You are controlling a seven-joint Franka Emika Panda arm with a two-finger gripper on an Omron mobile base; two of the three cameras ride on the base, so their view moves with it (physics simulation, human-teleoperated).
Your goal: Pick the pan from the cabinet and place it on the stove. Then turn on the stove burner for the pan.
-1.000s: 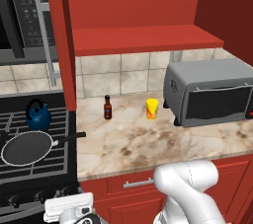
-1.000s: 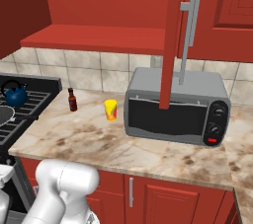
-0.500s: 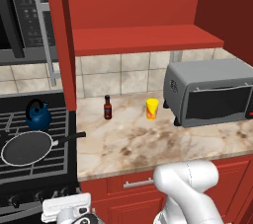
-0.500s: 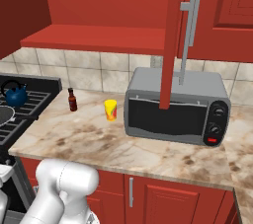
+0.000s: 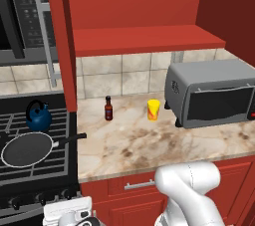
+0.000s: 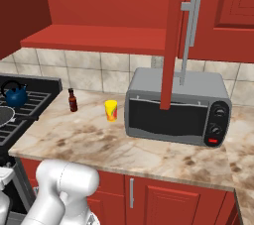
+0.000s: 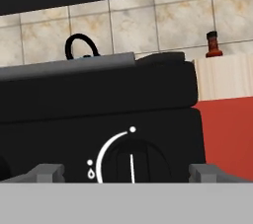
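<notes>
Gripper spread wide, nothing between the two grey fingertips, squared up to one round black knob on the stove front, a white arc curving round the dial. From the left base camera the hand sits low, just below the knob row at the stove's front edge.

Up top, the pan is flat on the front grate, dark and shallow with a pale rim, its slim black handle poking toward the counter edge. One blue kettle behind it at the back of the stove.

The marbled counter carries three things: a small dark bottle and a yellow cup near the tiled back wall, apart from each other, and a boxy grey toaster oven at the right end. Wide bare stone along the front edge.

Above, the cabinet stands open, red shelf showing, door edge-on with its long silver bar.
</notes>
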